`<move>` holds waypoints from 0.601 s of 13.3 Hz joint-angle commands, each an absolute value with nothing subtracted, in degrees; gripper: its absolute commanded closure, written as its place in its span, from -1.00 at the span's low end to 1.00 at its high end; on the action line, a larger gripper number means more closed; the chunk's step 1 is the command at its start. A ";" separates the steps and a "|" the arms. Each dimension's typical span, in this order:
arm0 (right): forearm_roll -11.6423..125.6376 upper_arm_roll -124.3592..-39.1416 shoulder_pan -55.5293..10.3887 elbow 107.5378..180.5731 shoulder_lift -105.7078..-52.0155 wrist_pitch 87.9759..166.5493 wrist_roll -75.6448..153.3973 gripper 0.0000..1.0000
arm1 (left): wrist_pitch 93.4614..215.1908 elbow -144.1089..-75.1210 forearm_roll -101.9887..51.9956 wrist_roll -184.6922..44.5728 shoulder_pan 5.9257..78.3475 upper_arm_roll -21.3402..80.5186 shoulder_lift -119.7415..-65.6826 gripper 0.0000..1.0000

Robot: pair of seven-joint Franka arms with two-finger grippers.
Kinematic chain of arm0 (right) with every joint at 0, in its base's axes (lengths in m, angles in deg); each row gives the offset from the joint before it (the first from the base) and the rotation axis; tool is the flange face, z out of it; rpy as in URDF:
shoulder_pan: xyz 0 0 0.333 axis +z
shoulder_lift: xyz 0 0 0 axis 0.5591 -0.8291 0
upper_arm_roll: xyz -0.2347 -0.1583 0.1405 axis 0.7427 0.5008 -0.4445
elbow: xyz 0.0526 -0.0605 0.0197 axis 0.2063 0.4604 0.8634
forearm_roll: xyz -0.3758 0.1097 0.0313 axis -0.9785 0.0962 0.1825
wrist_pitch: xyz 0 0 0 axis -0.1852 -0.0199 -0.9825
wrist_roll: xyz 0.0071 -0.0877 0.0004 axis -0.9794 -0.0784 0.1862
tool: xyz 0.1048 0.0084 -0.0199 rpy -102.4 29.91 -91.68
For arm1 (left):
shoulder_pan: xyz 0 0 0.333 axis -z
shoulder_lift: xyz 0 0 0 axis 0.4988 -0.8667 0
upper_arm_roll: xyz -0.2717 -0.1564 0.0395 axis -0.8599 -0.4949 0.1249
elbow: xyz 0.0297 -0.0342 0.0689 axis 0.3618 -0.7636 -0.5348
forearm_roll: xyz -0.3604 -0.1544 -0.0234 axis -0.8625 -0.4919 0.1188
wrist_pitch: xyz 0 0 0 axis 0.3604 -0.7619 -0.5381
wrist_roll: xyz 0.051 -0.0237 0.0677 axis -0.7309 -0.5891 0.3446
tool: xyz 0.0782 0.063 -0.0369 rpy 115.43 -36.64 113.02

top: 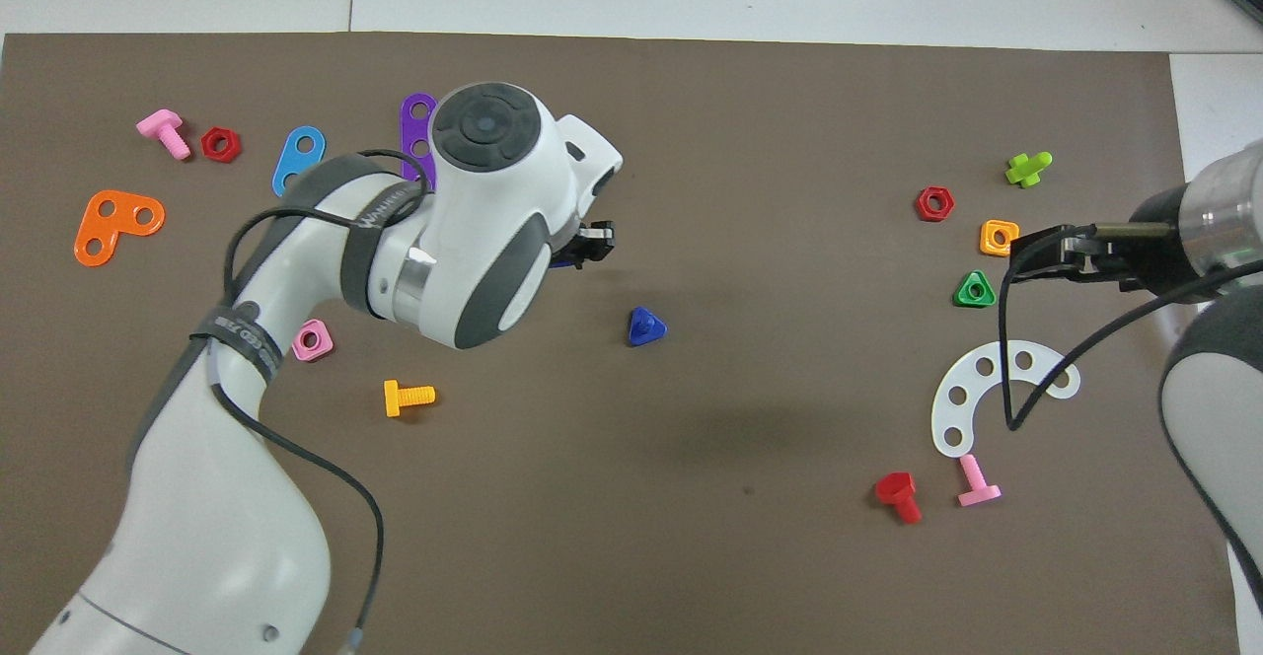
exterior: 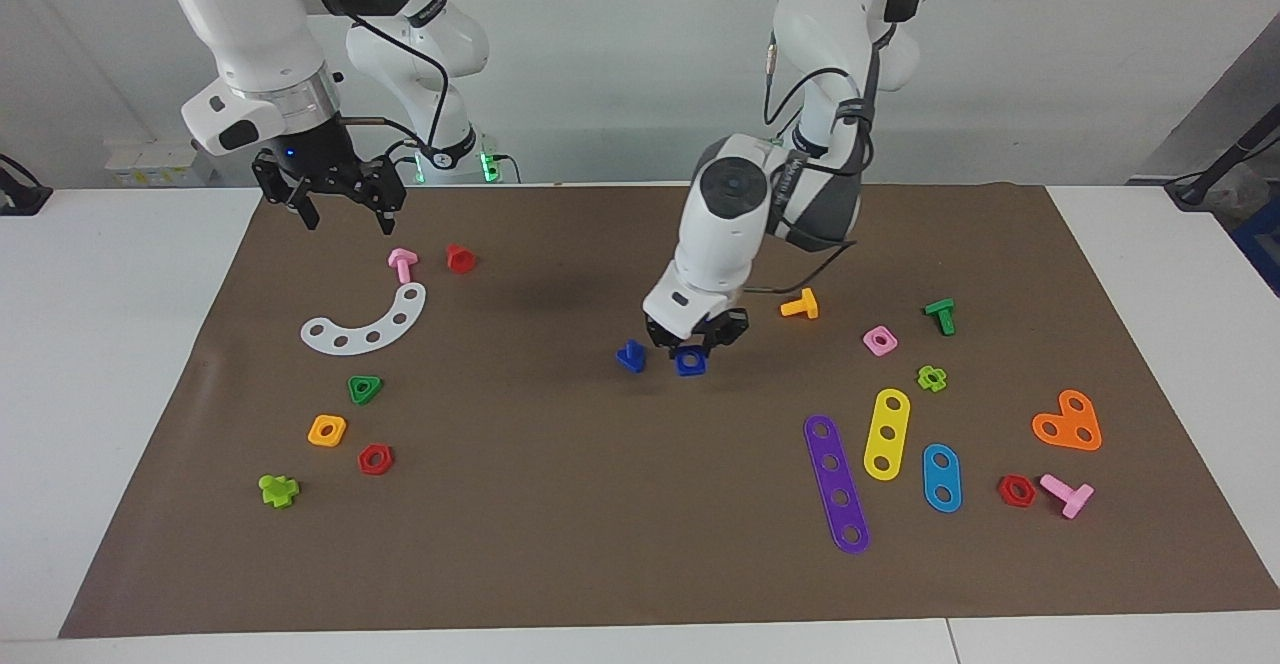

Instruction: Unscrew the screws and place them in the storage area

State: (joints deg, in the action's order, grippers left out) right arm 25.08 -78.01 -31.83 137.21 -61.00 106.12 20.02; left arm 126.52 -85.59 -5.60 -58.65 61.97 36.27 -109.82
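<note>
- Screw (exterior: 630, 355) lay on the brown mat (exterior: 560, 504) mid-worktop, apart from its blue nut (exterior: 690, 362).
- Left end effector (exterior: 697, 340) was low over the mat, clenched around the nut, just beside the screw.
- Right end effector (exterior: 341, 208) waited raised, fingers spread, above the mat.

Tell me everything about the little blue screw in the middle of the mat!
The blue screw looks like shiny plastic, with a triangular head and a short stem. It lies alone on the brown mat, near its middle; in the overhead view the stem points upward, so it seems to rest on its head. Nothing touches it. Beside it, toward the left arm's end, the left pincer holds a blue square nut above the mat, apart from the screw.
</note>
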 commanded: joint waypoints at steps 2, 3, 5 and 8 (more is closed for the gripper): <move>25.88 -78.24 -29.70 143.22 -59.91 112.75 17.26 -0.93 | 118.71 -86.45 -4.87 -69.12 53.41 35.78 -109.55 0.34; 25.88 -78.24 -28.47 143.22 -61.05 113.63 16.73 -0.93 | 117.99 -87.94 -4.87 -73.16 51.47 35.78 -108.85 0.34; 25.88 -78.24 -25.40 143.31 -64.21 117.40 12.88 -0.93 | 119.73 -93.82 -4.69 -80.90 48.30 35.78 -106.66 0.33; 25.71 -78.24 -20.30 143.22 -69.74 123.02 7.08 -0.93 | 127.27 -102.08 -4.69 -82.43 47.41 36.39 -104.37 0.22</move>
State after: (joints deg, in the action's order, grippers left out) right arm 25.09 -78.20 -22.48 143.36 -66.57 119.82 10.24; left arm 122.02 -94.38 -5.58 -81.62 47.18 36.46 -108.53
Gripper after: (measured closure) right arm 0.031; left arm 0.529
